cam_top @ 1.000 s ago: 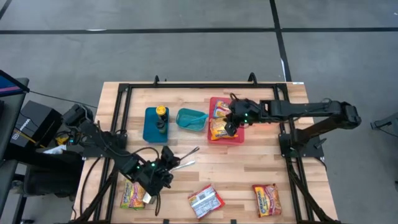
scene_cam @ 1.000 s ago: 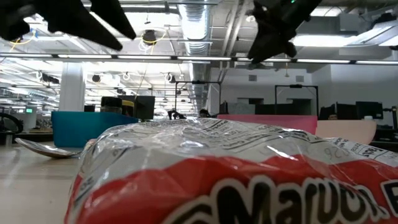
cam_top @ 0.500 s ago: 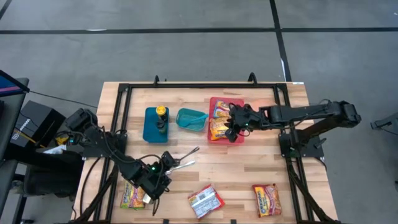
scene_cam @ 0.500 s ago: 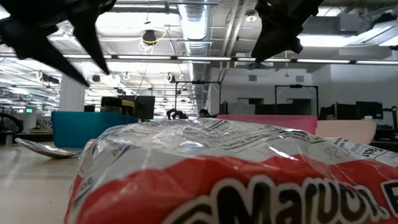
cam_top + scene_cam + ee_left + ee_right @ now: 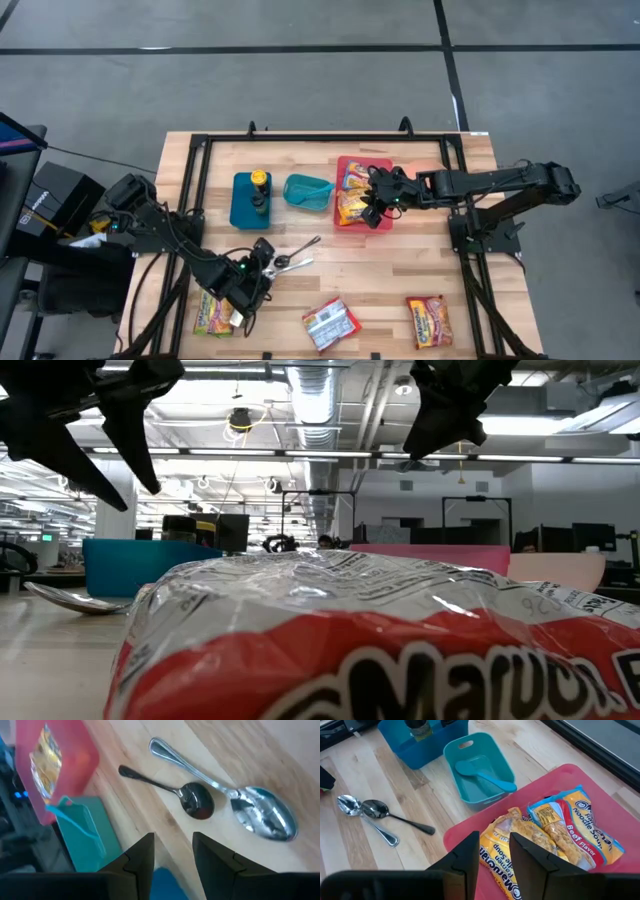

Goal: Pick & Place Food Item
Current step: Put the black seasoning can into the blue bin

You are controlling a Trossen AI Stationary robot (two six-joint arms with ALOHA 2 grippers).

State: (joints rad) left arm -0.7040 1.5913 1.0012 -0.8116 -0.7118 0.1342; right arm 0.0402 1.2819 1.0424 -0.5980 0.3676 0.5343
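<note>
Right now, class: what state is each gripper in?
Left gripper: open, empty, above the spoons.
Right gripper: open, empty, over the red tray.

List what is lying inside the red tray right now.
The red tray holds two ramen packets: a yellow one and a beef-flavour one beside it. The right gripper hovers over the yellow packet, empty. Whether anything lies beneath the packets is hidden.

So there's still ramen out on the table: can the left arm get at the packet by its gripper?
Probably yes. The left gripper hangs empty above the spoons, and the ramen packet lies flat just beside it with nothing on top.
</note>
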